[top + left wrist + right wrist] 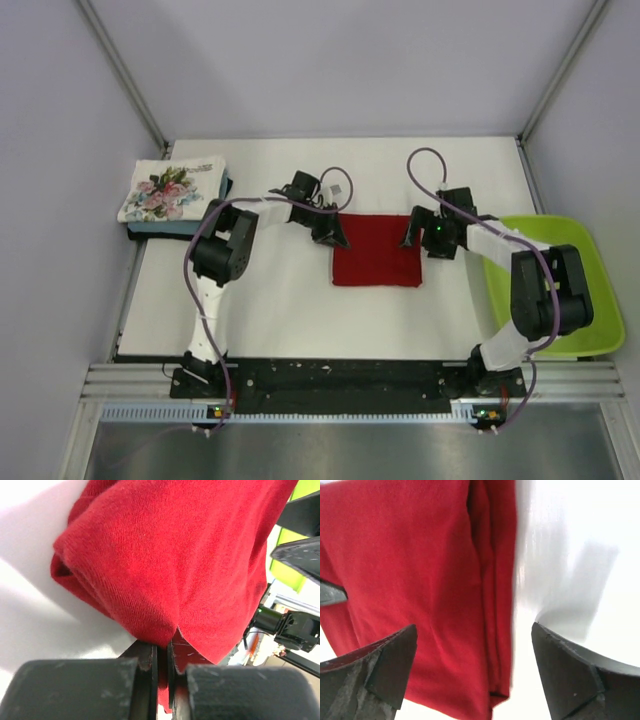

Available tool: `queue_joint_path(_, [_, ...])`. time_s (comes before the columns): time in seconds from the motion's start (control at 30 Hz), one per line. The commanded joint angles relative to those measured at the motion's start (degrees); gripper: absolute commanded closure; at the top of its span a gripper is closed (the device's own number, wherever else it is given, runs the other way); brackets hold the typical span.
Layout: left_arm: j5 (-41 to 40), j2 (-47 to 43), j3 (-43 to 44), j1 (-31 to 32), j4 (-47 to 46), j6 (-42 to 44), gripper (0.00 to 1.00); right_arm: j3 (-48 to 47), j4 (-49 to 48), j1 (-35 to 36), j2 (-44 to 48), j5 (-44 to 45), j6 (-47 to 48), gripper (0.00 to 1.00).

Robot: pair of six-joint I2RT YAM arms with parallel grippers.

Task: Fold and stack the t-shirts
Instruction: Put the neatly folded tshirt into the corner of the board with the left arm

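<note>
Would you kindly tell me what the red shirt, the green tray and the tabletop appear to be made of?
The red shirt: soft knitted cloth, matte; fine ribbed rows show in the left wrist view. The green tray: probably moulded plastic, smooth, with a rounded rim. The tabletop: a hard, smooth white surface with soft reflections; its material cannot be told.

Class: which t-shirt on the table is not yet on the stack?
The plain deep red cloth t-shirt, folded mid-table; the white floral-print t-shirt tops the far-left stack.
</note>
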State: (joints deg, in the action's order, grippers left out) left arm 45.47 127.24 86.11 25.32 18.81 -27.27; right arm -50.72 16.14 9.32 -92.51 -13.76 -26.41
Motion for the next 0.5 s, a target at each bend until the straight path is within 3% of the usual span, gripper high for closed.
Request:
queue_joint_path(0.0, [-5.04,-6.02,-2.69,-3.52,4.82,7.47,1.0,-0.08,2.83,-0.44,7.68,0.58,2.41,0.01])
queue_joint_path(0.23, [-13.99,-13.33,-3.84,-8.7,14.84,20.66,1.0,-2.63,8.63,-0.36,16.56,4.53,7.69,0.01])
queue_joint_path(0.47, [-23.83,-17.72,-0.07,-15.47,24.94,32.52,1.0,-2.81,11.19,-0.45,19.56,6.9,10.77,0.01])
